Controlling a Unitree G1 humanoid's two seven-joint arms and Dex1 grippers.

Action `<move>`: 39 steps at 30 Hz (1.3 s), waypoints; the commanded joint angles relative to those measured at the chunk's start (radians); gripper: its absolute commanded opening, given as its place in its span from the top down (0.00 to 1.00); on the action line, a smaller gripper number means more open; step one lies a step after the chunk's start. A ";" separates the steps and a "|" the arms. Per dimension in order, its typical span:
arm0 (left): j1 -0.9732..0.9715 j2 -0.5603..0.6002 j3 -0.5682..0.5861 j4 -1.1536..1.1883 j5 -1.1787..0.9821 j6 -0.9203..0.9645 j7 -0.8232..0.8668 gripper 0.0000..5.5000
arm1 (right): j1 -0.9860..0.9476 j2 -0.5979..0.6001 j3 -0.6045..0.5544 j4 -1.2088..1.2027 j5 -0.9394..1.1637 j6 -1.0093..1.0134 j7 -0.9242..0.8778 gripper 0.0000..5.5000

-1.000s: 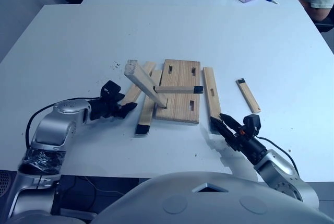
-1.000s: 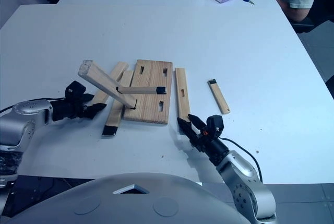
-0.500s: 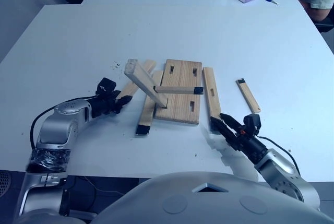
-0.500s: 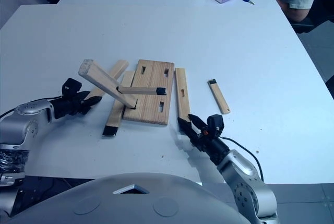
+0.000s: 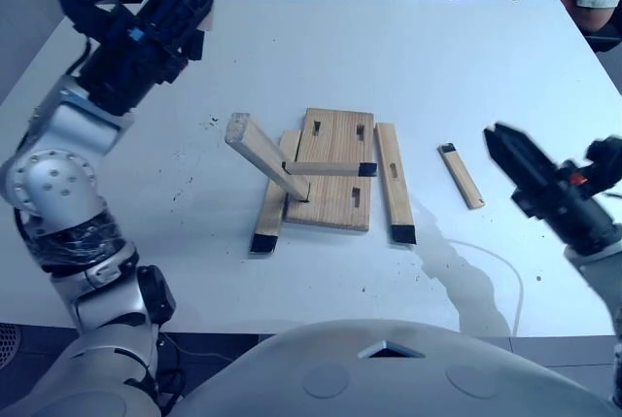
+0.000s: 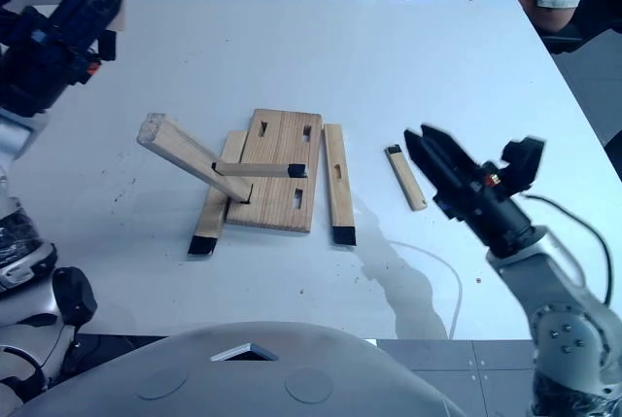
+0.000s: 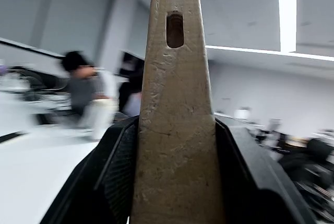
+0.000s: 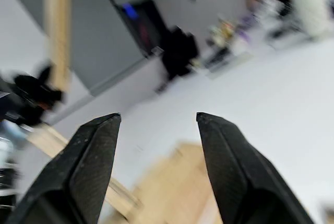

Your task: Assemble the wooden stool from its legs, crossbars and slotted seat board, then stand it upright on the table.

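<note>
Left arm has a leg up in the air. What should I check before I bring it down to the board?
1. Grip: ok, left gripper shut on the raised leg, its slot showing.
2. Right gripper free: ok, open and empty, held up on the right.
3. Seated leg straight: not ok, it leans left from the seat board, a crossbar sticking out of it.
4. Free slots: ok, three in the board are open.
5. Spare parts: ok, spare legs flat either side of the board, short crossbar farther right.
6. Seated leg fully home: cannot tell.
</note>
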 commanded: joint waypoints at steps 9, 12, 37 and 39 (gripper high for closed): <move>0.086 0.212 -0.123 -0.347 -0.178 0.057 -0.290 0.63 | -0.490 -0.358 0.180 -0.096 0.295 0.120 -0.046 0.37; 0.126 0.219 -0.147 -0.351 -0.141 0.042 -0.332 0.63 | -0.522 -0.350 0.208 -0.094 0.281 0.130 -0.013 0.37; 0.214 0.269 -0.267 -0.329 -0.018 -0.007 -0.502 0.63 | -0.571 -0.258 0.334 -0.115 0.193 0.142 0.036 0.48; 0.222 0.274 -0.280 -0.326 0.013 -0.013 -0.503 0.63 | -0.568 -0.263 0.333 -0.120 0.185 0.145 0.051 0.54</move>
